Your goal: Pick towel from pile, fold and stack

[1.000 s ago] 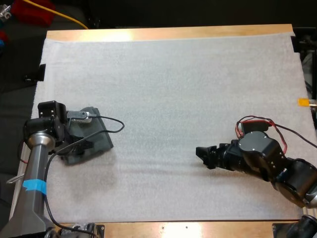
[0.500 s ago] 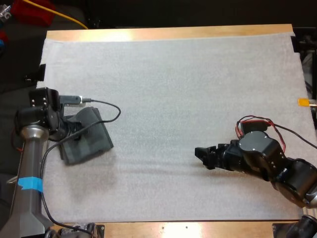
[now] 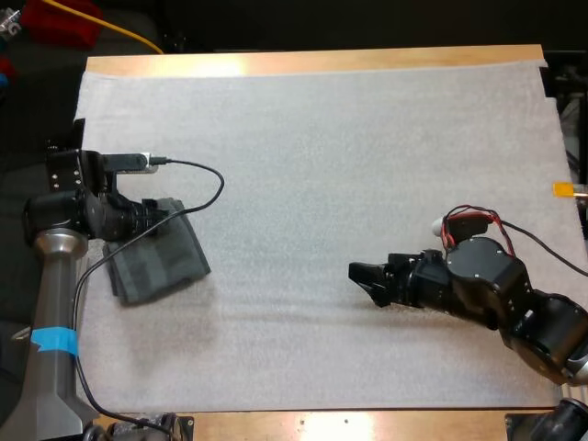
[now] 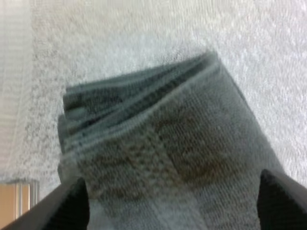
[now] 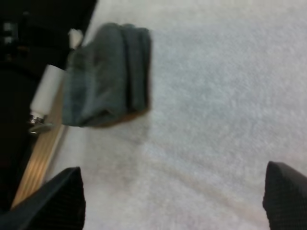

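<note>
White matting (image 3: 322,138) covered nearly all of the wooden counter (image 3: 303,62). One dark grey-green towel (image 3: 161,262) lay on it, folded into a thick, flat bundle, with the mat's side edge close beside it. The stacked layers showed along the towel's far edge.

My left end effector (image 3: 167,214) hung over that far edge of the towel. Its two black fingers (image 4: 72,206) stood wide apart above the cloth and were not closed on it. I could not tell whether the tips touched the fabric.

My right end effector (image 3: 363,276) was well apart from the towel, across a stretch of bare mat, and pointed roughly toward it. Its fingers (image 5: 57,201) were also spread wide, with nothing between them but bare mat. From that arm's camera the towel lay far ahead, next to a strip of bare wood.
</note>
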Robot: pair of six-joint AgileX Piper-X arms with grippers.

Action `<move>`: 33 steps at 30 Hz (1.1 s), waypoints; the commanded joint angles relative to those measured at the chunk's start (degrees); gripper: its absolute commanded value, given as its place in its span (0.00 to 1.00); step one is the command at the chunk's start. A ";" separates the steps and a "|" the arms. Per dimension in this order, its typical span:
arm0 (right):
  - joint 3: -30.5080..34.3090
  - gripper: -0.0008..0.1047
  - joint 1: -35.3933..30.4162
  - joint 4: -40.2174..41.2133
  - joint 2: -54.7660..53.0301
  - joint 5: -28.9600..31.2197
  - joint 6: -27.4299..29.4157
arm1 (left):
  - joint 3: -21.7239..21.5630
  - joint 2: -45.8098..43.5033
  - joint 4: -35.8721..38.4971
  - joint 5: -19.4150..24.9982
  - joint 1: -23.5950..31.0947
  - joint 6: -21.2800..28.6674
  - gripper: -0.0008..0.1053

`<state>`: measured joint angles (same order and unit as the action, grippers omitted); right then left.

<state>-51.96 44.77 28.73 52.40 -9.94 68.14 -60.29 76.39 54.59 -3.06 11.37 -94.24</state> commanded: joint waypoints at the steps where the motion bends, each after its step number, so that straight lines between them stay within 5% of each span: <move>1: -0.34 0.71 0.02 -0.70 -0.32 -0.88 -0.07 | -0.25 -0.39 -1.30 -0.25 0.15 -0.68 0.66; 33: -0.34 0.71 0.02 -0.57 -0.32 -1.50 -0.07 | -0.21 19.76 -5.54 -0.25 0.15 -1.51 0.66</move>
<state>-51.96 44.77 28.45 52.40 -10.89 68.14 -60.52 95.43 48.92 -3.29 11.37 -95.37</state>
